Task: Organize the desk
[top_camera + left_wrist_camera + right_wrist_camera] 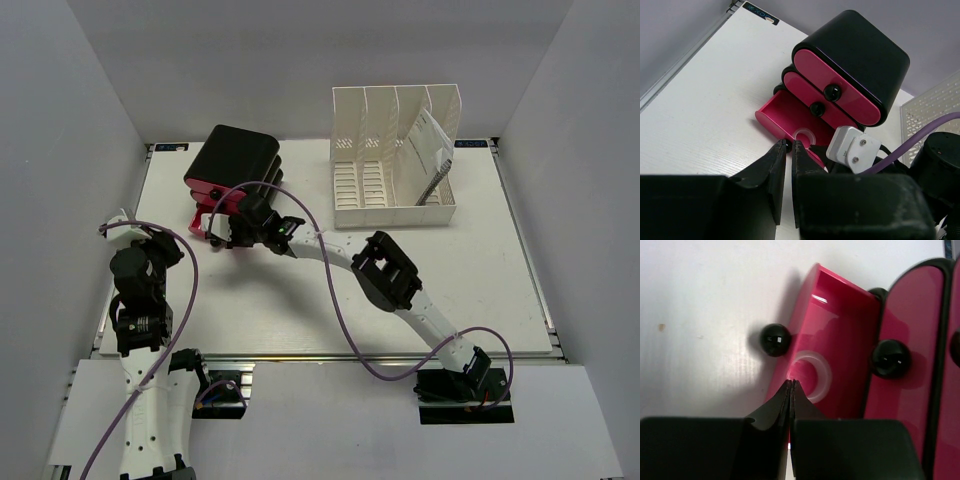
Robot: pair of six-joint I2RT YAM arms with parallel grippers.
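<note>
- Right wrist: right tool [791, 384] is hovering, fingers pressed together, over open pink drawer [845, 325] holding white ring [827, 375].
- Left tool [791, 145] is hanging nearly closed, empty, above desk [705, 110].

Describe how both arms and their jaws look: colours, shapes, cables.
The left arm and right arm both have white moulded links joined by black motor housings. A purple cable loops loosely along each. The jaws are matte black, flat-sided blades tapering to narrow tips. No markings or sleeves show on them.

Sticker [760, 13] on desk [700, 110], perhaps illegible
</note>
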